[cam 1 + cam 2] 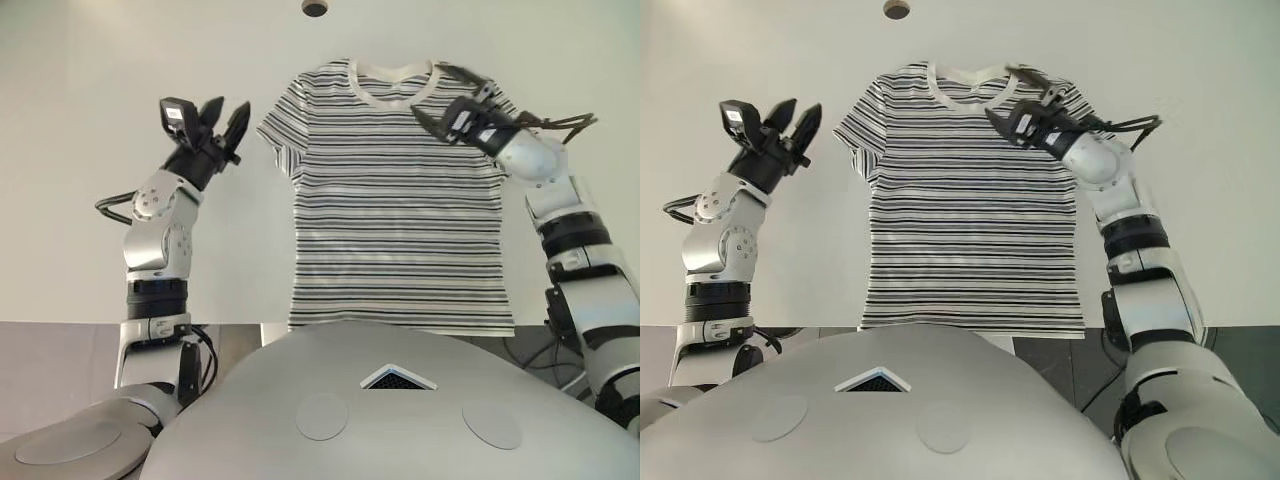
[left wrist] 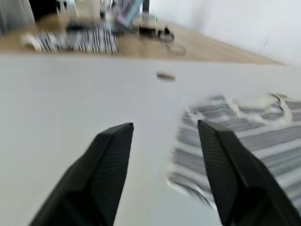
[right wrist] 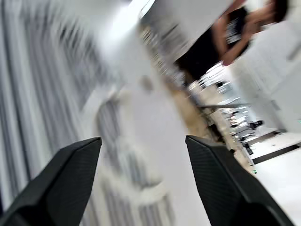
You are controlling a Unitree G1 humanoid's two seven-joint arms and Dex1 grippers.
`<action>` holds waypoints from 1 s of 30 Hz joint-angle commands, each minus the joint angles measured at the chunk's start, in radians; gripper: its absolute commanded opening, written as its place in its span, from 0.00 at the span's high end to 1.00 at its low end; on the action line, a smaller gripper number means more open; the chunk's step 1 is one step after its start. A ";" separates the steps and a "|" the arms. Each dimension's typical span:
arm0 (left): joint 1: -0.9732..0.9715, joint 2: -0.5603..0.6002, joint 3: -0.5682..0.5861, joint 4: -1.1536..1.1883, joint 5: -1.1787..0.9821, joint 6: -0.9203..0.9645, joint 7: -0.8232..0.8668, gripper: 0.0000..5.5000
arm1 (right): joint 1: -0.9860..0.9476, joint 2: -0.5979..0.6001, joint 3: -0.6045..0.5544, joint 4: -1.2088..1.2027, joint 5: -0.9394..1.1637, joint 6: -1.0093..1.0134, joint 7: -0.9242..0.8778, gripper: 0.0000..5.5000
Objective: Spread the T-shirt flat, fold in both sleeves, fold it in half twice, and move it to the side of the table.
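On the white surface [image 1: 100, 60], seen from the head, a striped T-shirt [image 1: 400, 200] lies flat, collar away from the robot. Left fingers [image 1: 238, 122] hover beside one sleeve [image 1: 280, 140]; right fingers [image 1: 440, 118] hang over the opposite shoulder. Left wrist view: left fingers partly apart, empty. Right wrist view: right fingers wide apart above the stripes, holding nothing.

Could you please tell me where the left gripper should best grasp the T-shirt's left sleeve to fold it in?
Probably the outer hem of the left sleeve, approached from the robot's left across the table. The T-shirt lies flat, so only edges offer a pinch, and the open left gripper hovers beside that sleeve.
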 commanded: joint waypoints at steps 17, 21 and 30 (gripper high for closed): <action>-0.182 -0.011 -0.142 0.328 0.264 -0.021 0.007 0.54 | 0.317 -0.082 -0.583 -0.874 0.673 0.510 -0.009 0.39; -0.170 0.001 -0.152 0.312 0.253 0.014 -0.055 0.54 | 0.316 -0.069 -0.591 -0.874 0.648 0.516 -0.004 0.39; -0.165 0.010 -0.115 0.272 0.205 0.121 -0.098 0.77 | 0.327 -0.046 -0.588 -0.892 0.599 0.521 -0.001 0.40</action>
